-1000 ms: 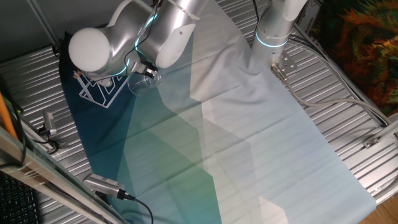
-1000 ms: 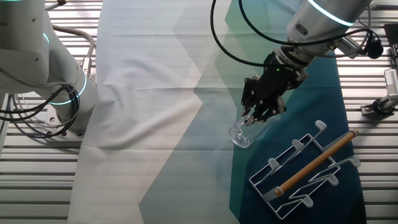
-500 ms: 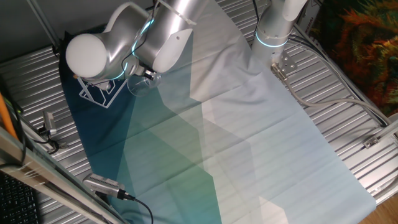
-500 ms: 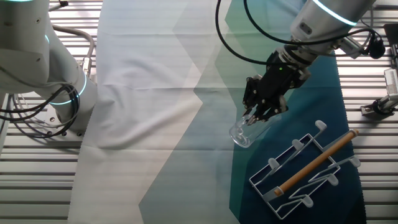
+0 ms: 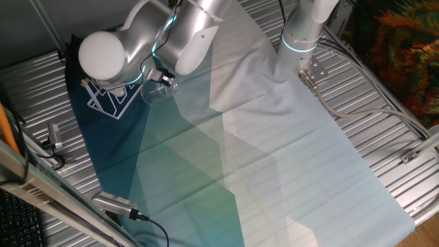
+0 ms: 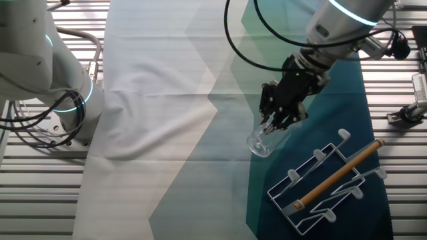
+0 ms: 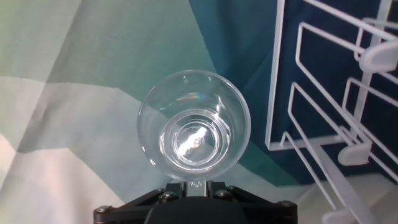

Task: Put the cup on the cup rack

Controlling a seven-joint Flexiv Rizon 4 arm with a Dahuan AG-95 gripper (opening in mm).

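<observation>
Barely any change: our fingers (image 6: 273, 127) stay clamped on the cup (image 6: 261, 141), hanging tilted above the worktop just beside the rack (image 6: 330, 180). We reckon carrying over comes next.

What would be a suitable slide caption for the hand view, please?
Hand holding the clear glass cup above the cloth, white wire cup rack alongside.

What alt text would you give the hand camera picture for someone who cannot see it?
Looking straight down into a clear glass cup held at its near edge by the robot's fingers, above a green, white and blue cloth. A white wire cup rack lies just to the right.
</observation>
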